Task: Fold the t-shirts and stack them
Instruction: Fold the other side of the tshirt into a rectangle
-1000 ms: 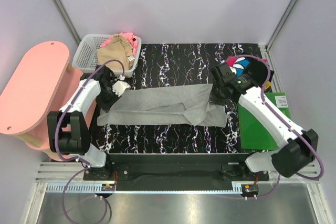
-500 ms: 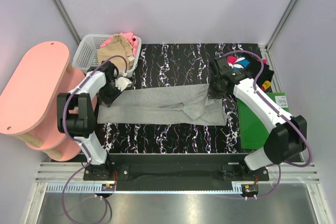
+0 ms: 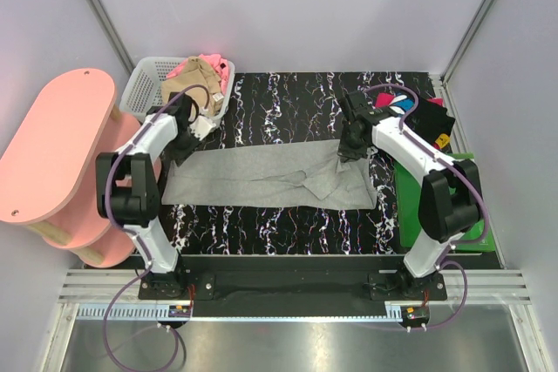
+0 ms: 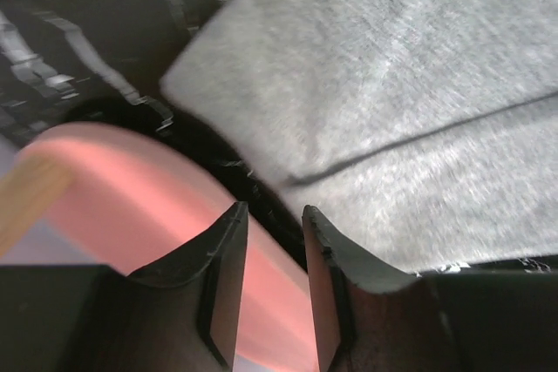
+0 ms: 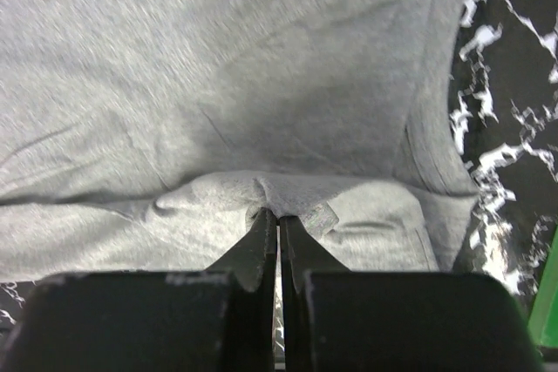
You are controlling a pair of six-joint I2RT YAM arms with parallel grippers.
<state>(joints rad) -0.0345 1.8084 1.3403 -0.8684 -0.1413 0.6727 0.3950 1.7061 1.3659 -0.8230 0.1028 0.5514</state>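
Though blurred, grey t-shirt (image 4: 384, 76) corner discernible.

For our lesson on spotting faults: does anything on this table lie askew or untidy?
Yes. The grey t-shirt lies as a long folded strip, but its right end is bunched and puckered where the right claw pinches it. The left claw stands open, holding nothing.
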